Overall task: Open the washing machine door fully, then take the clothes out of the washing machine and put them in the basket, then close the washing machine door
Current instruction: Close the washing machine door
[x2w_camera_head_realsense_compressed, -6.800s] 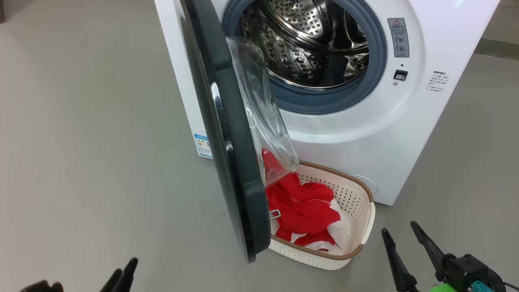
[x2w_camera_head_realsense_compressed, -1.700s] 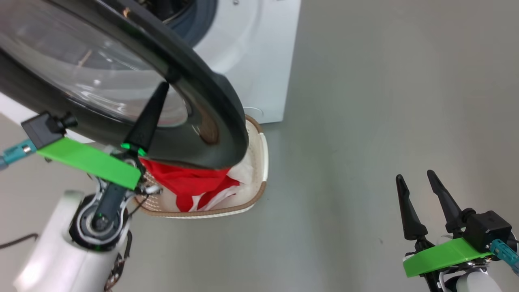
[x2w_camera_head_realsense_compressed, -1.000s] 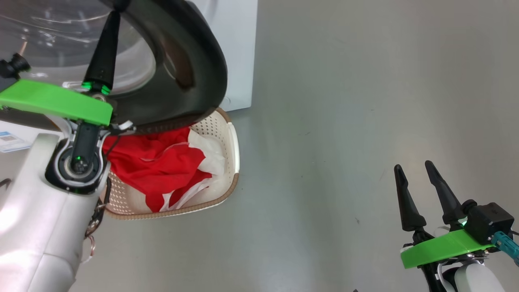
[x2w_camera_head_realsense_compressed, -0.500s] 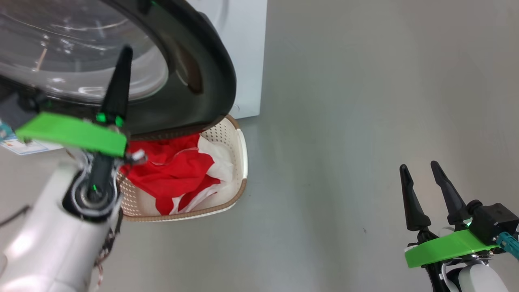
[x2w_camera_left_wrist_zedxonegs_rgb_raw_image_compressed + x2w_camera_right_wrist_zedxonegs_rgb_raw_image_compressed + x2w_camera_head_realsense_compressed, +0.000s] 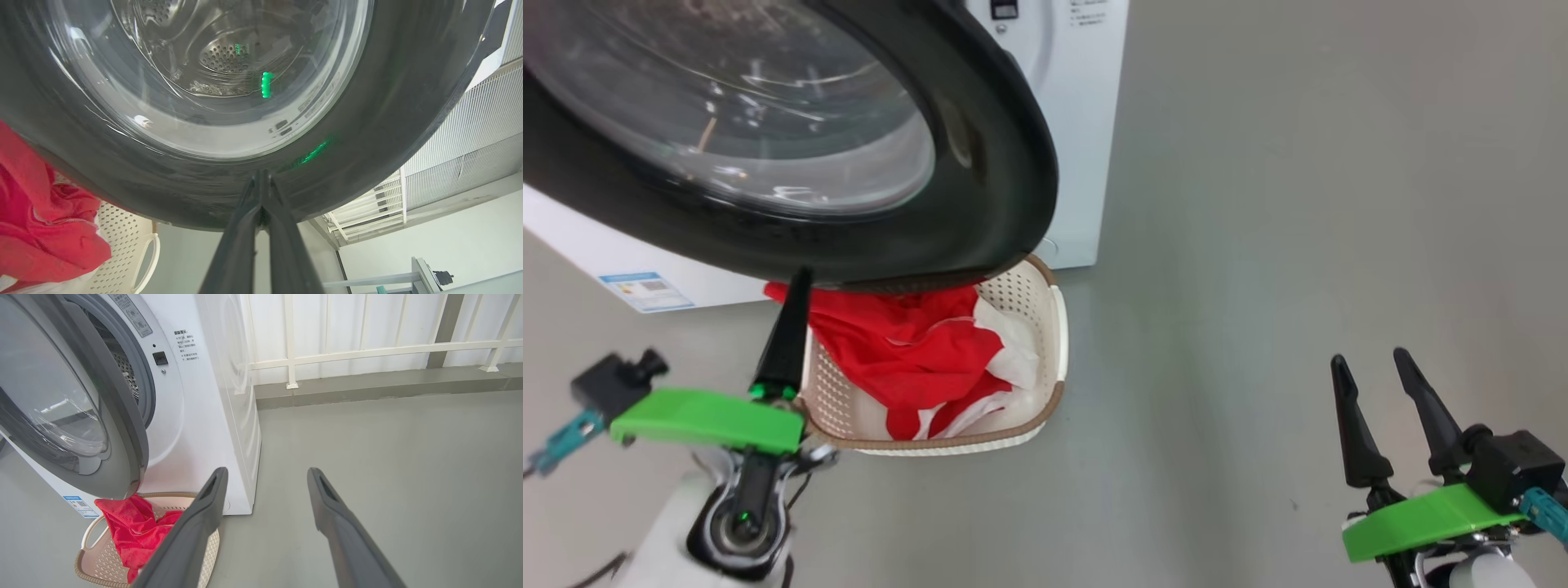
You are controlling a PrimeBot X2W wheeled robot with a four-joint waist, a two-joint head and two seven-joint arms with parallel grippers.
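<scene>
Closing step in hand: clothes (image 5: 907, 343) lay in basket (image 5: 1058, 327) beneath the part-open door (image 5: 980, 163), left gripper (image 5: 796, 294) at its lower edge, fingers pinched together, empty, right gripper (image 5: 1369, 359) spread, empty; next move probably needed a firm push to latch.

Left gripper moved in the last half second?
Yes. Judged against the washing machine door, the left gripper has drawn back: from over the glass to just under the rim.

The grey floor (image 5: 1298, 204) bears the washing machine (image 5: 1086, 163) and, just before it, the basket (image 5: 1058, 343).
</scene>
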